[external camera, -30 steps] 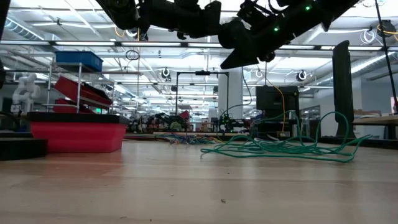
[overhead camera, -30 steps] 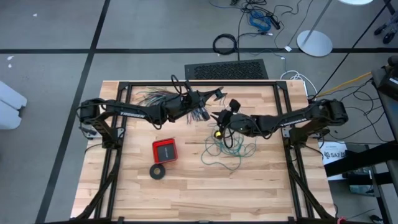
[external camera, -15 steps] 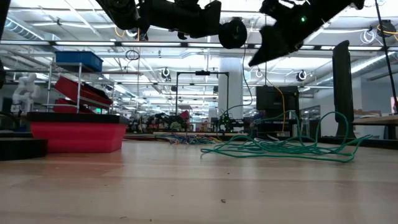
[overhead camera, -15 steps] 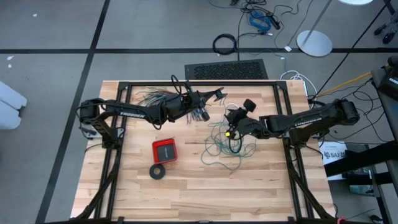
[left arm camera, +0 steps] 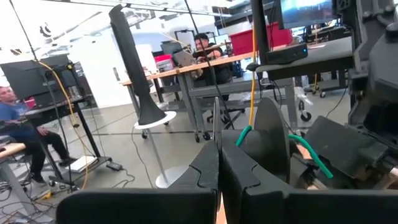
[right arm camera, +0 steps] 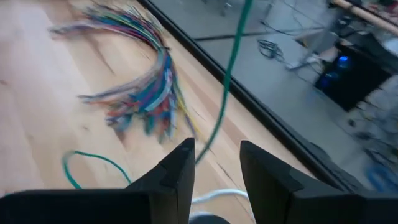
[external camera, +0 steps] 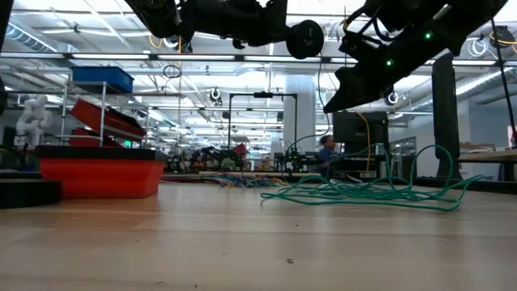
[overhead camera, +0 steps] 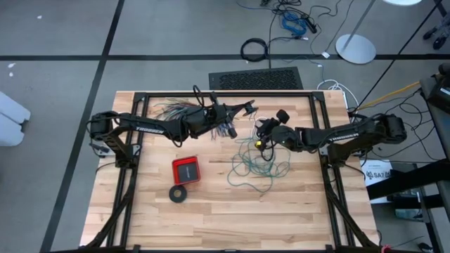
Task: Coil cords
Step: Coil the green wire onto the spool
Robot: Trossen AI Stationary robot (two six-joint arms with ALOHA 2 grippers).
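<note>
The right arm's fingers (right arm camera: 214,168) are standing apart with nothing between them, a run of the teal-green wire (right arm camera: 227,81) passing just ahead of the gap. In the high view the right gripper (overhead camera: 264,133) is hovering right of centre, above the upper edge of the wire's loose tangle (overhead camera: 256,167) on the table (overhead camera: 211,218). The left gripper (overhead camera: 246,107), fingers (left arm camera: 211,171) pressed together, is holding a black spool up near the frame's upper middle. The thin white cord (overhead camera: 261,119) is lying between the two grippers.

To coil well, I'd say the right fingers should be closing on one strand only, near the held spool, then laying even loops, keeping clear of the many-coloured wire bundle (overhead camera: 172,109).

Compared with a second ago, the right gripper is sitting farther toward the upper right and its fingers are wider; the left arm is unchanged.
</note>
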